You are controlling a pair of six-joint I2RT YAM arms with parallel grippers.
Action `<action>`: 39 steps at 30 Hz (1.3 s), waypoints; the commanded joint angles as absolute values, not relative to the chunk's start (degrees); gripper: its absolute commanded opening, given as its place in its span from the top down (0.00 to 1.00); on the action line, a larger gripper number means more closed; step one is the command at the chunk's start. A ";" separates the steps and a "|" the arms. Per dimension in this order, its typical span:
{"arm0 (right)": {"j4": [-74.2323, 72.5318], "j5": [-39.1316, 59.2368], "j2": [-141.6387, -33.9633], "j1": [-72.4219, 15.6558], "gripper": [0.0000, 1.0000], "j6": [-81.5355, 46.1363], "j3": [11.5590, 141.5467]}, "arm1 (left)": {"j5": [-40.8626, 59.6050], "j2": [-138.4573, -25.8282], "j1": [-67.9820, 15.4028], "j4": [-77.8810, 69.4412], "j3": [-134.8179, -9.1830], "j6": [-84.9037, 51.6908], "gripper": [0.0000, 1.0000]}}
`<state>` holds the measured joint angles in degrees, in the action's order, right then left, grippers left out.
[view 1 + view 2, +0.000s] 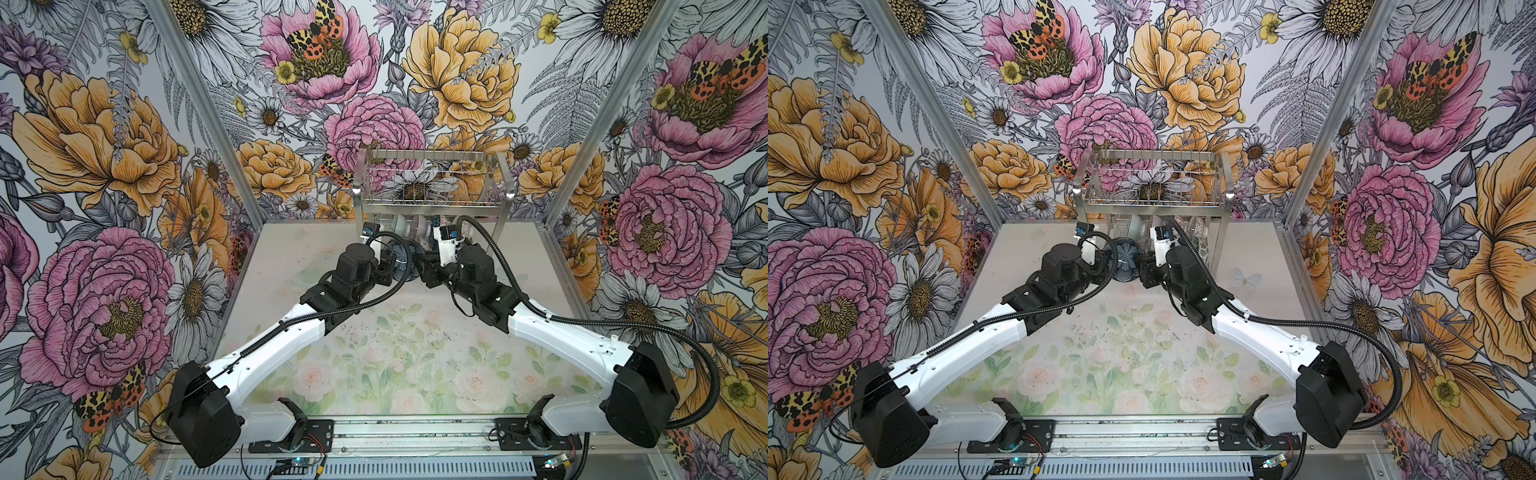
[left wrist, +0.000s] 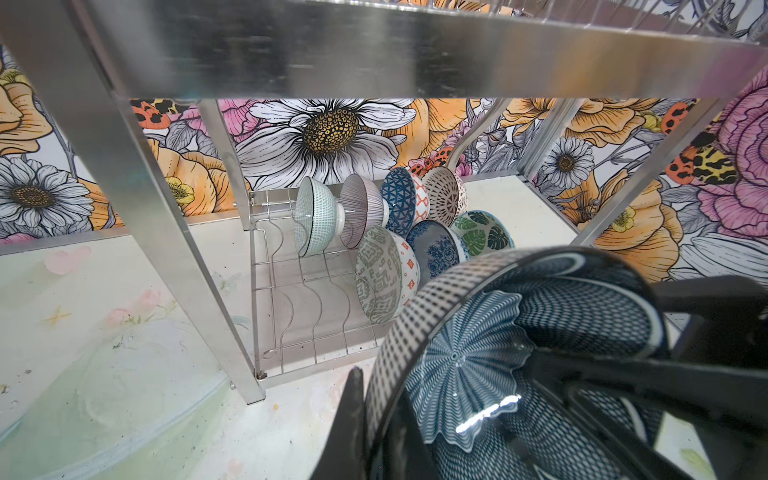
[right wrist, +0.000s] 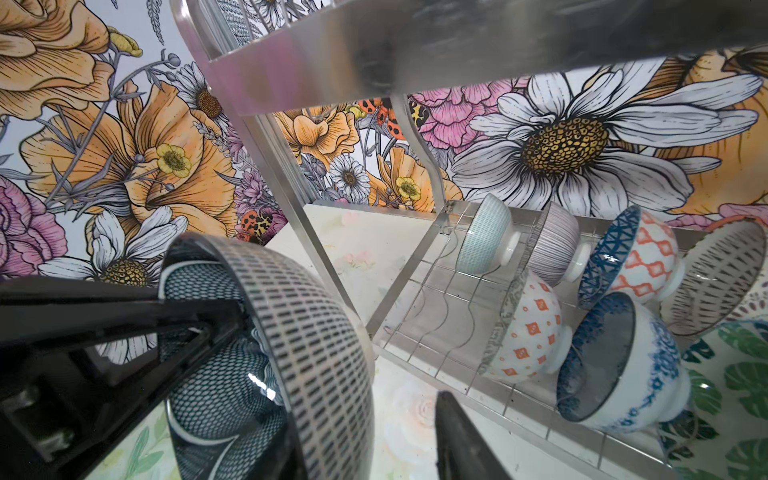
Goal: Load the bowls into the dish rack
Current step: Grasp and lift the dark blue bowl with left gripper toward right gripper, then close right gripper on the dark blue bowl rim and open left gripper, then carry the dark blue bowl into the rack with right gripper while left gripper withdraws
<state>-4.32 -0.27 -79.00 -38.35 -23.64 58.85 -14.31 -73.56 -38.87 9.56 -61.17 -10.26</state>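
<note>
Seven bowls [image 2: 378, 274] sit in the rack [image 2: 291, 299] lower tier, ahead of both tools. The eighth, the dark bowl [image 2: 478, 353], is off the surface [image 2: 124, 374]. Left tool [image 2: 415, 399] is clenched on its rim. Right tool [image 3: 365, 415] straddles the rim, outer finger [image 3: 453, 428] clear. Judged: one bowl left to slot.

A dark petal bowl [image 1: 1126, 257], tipped on edge, is just before the dish rack [image 1: 1154, 206].

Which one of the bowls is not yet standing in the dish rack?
The dark blue petal-patterned bowl, held in front of the dish rack; the other seven stand tilted in its lower tier.
</note>
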 commanded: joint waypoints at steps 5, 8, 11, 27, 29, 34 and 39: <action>-8.00 0.64 -81.57 -38.94 0.67 -27.48 61.33 | -12.72 -73.04 -38.75 3.74 -63.07 -10.58 1.00; -8.00 1.08 -82.53 -39.02 0.75 -28.12 61.70 | -12.70 -72.88 -38.83 3.69 -62.92 -10.57 1.00; -7.82 0.97 -82.96 -39.09 0.91 -28.48 61.96 | -12.79 -72.63 -38.84 3.68 -62.75 -10.55 1.00; -0.94 -17.43 -82.87 -42.05 1.00 -16.89 66.49 | -18.54 -61.33 -34.06 17.24 -58.69 -9.01 0.01; 1.41 -25.02 -85.08 -43.72 1.00 -14.32 69.39 | -16.32 -58.64 -31.77 19.13 -57.06 -9.90 0.01; 4.16 -40.43 -92.46 -47.59 1.00 -8.67 76.47 | -13.18 -55.32 -28.37 25.07 -56.43 -9.30 0.01; 4.11 -53.10 -100.13 -49.95 1.00 -2.11 83.14 | -13.14 -53.73 -27.09 27.05 -56.41 -7.92 0.01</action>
<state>5.54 -40.71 -97.51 -49.04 -7.42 78.94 -14.74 -55.02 -27.86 24.36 -57.23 -8.82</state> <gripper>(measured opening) 0.110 0.986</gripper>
